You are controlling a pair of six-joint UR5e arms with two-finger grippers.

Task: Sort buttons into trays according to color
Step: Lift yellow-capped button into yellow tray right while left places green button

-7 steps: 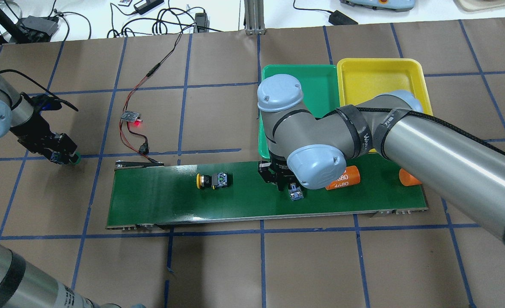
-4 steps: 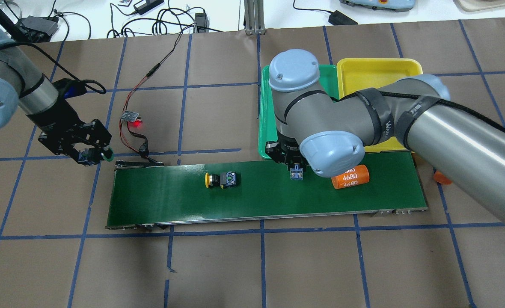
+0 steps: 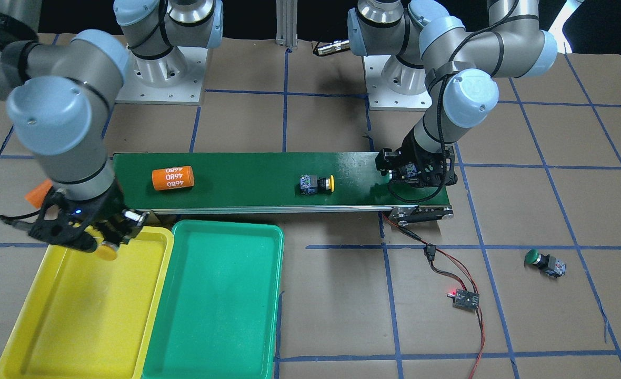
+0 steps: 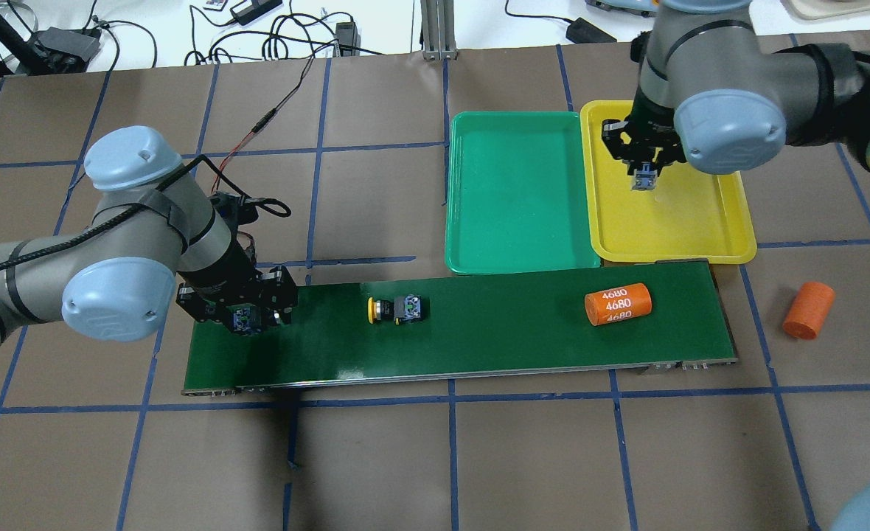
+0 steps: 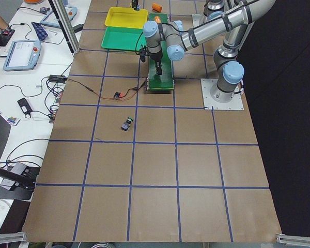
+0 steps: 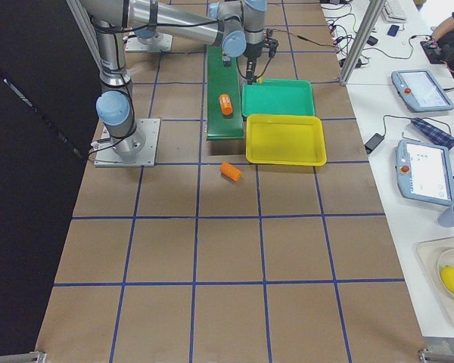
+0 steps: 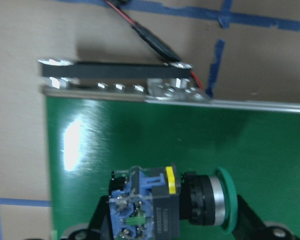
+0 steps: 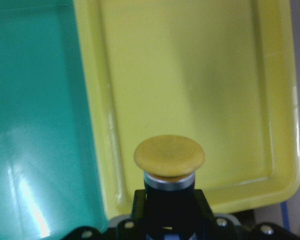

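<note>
My right gripper [image 4: 645, 177] is shut on a yellow-capped button [image 8: 169, 156] and hangs over the yellow tray [image 4: 674, 225], near the edge it shares with the green tray [image 4: 516, 184]. At the left end of the conveyor belt [image 4: 494, 339], my left gripper [image 4: 247, 321] is shut on a green-capped button [image 7: 217, 202] lying sideways between its fingers [image 7: 247, 220]. A second yellow button [image 4: 397, 309] lies on its side mid-belt. Another green button [image 3: 544, 261] lies on the brown table, off the belt's left end. Nothing lies in either tray.
An orange cylinder marked 4680 [image 4: 618, 304] lies on the belt near its right end, and another orange cylinder [image 4: 808, 310] lies on the table beyond that end. A small circuit board with a red light [image 3: 466, 299] and its wires lie beside the belt's left end.
My right gripper carried its yellow button from the belt up over the yellow tray. My left gripper brought the green button rightward onto the belt's end. Belt items drifted right; one cylinder dropped off.
</note>
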